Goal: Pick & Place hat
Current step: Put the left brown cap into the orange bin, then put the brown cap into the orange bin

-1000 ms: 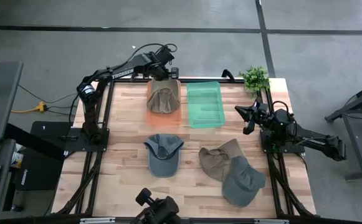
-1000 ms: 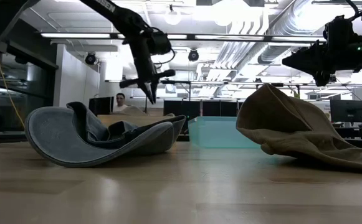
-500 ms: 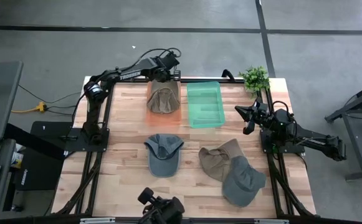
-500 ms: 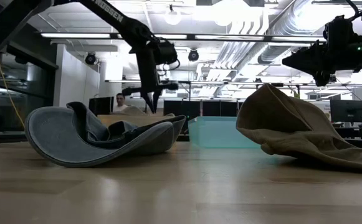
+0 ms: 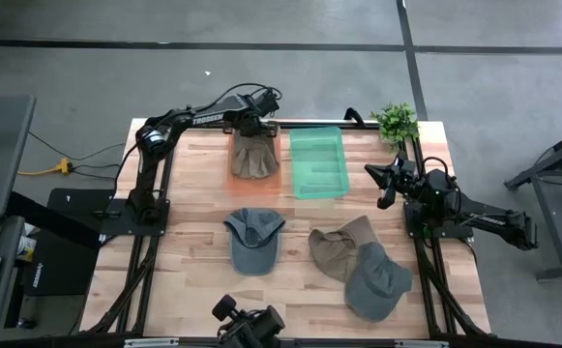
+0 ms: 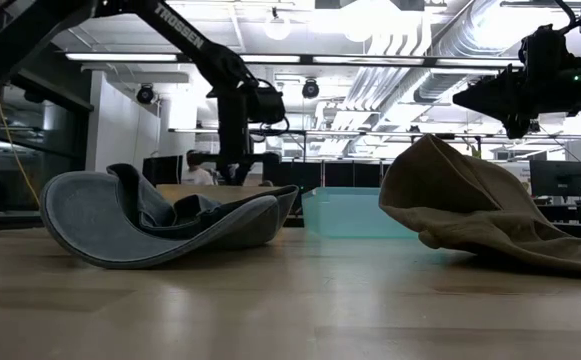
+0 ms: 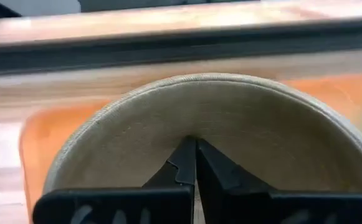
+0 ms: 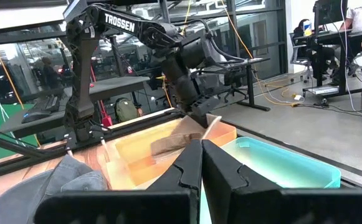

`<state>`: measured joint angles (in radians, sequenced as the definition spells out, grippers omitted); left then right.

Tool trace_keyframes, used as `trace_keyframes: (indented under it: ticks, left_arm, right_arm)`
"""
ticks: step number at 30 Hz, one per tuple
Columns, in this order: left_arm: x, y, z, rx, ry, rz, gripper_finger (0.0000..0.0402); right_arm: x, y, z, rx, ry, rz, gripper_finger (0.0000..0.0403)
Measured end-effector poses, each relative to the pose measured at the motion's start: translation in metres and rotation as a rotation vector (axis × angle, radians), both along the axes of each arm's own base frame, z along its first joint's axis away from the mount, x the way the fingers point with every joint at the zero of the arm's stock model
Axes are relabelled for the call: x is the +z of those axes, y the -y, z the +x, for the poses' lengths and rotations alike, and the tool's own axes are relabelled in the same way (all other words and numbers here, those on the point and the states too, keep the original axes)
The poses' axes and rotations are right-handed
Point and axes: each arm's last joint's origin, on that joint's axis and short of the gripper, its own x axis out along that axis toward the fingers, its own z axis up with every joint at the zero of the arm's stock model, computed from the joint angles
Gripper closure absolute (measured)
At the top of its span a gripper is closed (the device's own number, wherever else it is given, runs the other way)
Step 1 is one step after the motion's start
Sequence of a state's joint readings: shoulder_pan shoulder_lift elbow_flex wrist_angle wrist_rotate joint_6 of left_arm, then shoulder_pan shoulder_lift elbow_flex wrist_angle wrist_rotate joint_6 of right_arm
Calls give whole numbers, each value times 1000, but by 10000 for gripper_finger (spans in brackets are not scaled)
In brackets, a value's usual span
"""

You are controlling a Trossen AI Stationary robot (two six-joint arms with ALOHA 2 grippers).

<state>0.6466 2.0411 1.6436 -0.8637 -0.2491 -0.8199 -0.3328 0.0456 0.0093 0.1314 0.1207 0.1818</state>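
Hat [image 5: 254, 156], tan, sits in orange tray [image 5: 273, 180] at bench [image 5: 193, 213] 12 o'clock. Left gripper [image 5: 253, 127] clenched empty, tips pressing on the hat. Right gripper [image 5: 381, 184] clenched empty, 3 o'clock.

The counter [image 5: 193, 203] is pale wood with light plank lines, framed in black. At its far side an orange tray [image 5: 272, 180] holds a khaki tan hat [image 5: 252, 155], and beside it on the right sits a translucent mint green tray [image 5: 319, 161]. Nearer lie a slate grey cap [image 5: 252, 238], another tan hat [image 5: 339, 247] and a second grey cap [image 5: 375, 280]. A green leafy plant [image 5: 395, 121] stands at the far right corner. Both arms are black, the left arm [image 5: 189, 118] with white lettering.
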Motion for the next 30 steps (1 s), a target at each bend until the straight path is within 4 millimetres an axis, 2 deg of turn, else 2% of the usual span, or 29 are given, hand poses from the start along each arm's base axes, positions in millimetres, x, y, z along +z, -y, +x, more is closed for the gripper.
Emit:
trace_keyframes:
  ticks: [5,14,19,25,30]
  left_arm:
    - [6,5,3,-9,-20,17,401]
    - [55,5,8,-38,12,56,401]
    - [80,16,16,-118,46,42,401]
    - [106,50,37,-432,133,-44,401]
    - [109,83,55,-651,119,-17,401]
  right_arm:
    - [0,0,0,0,0,0,398]
    - [0,0,0,0,0,0,398]
    - [0,0,0,0,0,0,398]
    - [0,0,0,0,0,0,398]
    - [0,0,0,0,0,0,398]
